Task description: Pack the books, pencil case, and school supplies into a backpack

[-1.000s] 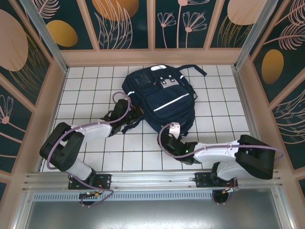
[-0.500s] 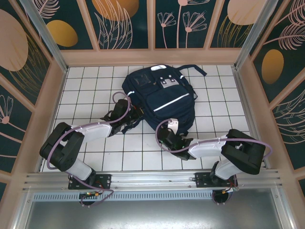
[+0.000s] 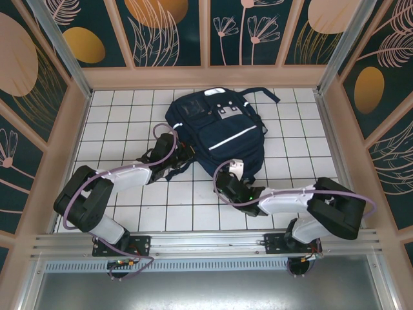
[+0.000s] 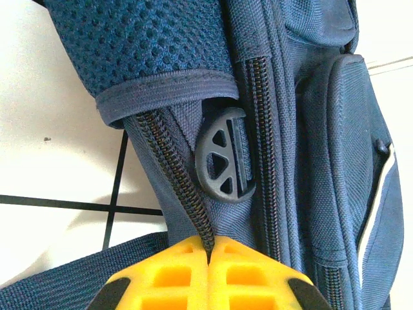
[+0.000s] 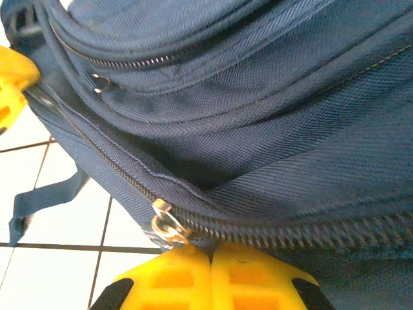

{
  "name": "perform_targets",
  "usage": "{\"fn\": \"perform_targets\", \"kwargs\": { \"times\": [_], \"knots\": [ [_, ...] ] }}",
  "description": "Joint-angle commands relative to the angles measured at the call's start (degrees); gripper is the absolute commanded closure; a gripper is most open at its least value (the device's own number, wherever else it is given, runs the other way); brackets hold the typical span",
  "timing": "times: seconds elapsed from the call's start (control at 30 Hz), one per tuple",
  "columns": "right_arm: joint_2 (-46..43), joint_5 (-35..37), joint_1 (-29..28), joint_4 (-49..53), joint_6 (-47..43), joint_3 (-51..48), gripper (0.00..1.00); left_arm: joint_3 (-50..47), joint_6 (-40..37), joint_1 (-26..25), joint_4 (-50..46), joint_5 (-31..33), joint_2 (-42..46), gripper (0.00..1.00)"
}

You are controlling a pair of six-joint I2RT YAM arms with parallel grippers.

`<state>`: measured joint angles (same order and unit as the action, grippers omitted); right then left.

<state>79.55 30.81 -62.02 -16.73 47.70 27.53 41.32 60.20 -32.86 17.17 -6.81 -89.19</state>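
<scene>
- Dark teal wall panels [image 3: 168,32], printed with pale line-drawn flowers and orange discs, stand in light wooden frames around the work cell.
- The tabletop [image 3: 129,116] is glossy white square tile with thin dark grout lines. A ribbed aluminium rail [image 3: 206,242] crosses its near edge.
- The backpack [image 3: 216,132] lies at the centre back of the tiles. It is bulky navy woven nylon with a white reflective stripe [image 3: 232,137] slanting across its front pocket and dark straps trailing at the far side.
- Two black-and-white arms reach in from the near rail, one to each of the bag's near corners, with lilac cables looped over them.
- The left gripper [image 3: 182,156] is at the bag's left side. In the left wrist view its yellow plastic fingers [image 4: 161,284] are pressed together, and a coarse black zipper track runs into the seam between them.
- The right gripper [image 3: 233,174] is at the bag's near edge, fingers closed pad to pad [image 5: 211,252] against the twill fabric.
- A padded strap of dotted mesh [image 4: 142,39] overhangs a rounded grey plastic buckle [image 4: 222,161].
- A small metal zipper pull [image 5: 164,226] sits just above the right gripper's fingers. Whether it is caught cannot be told.
</scene>
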Motion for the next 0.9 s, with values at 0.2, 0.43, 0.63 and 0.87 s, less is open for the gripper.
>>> {"fn": "perform_targets", "kwargs": {
  "times": [0.2, 0.43, 0.63, 0.87],
  "knots": [
    [-10.04, 4.97, 1.26, 9.77, 3.58, -5.98, 1.0, -0.56, -3.44, 8.79, -0.28, 4.3, 1.4, 1.0],
    [-10.54, 3.53, 1.52, 9.43, 2.95, -6.68, 1.0, -0.18, -5.86, 11.18, 0.09, 2.98, 1.18, 1.0],
    [-8.44, 2.33, 1.62, 6.48, 0.1, -5.03, 1.0, -2.12, -5.64, 11.07, 2.43, -2.05, 3.33, 0.53],
    [-5.75, 1.61, 1.74, 4.87, -2.04, -3.19, 0.89, -5.68, -9.31, 7.4, -2.1, -0.73, 10.54, 0.4]
  ]
}}
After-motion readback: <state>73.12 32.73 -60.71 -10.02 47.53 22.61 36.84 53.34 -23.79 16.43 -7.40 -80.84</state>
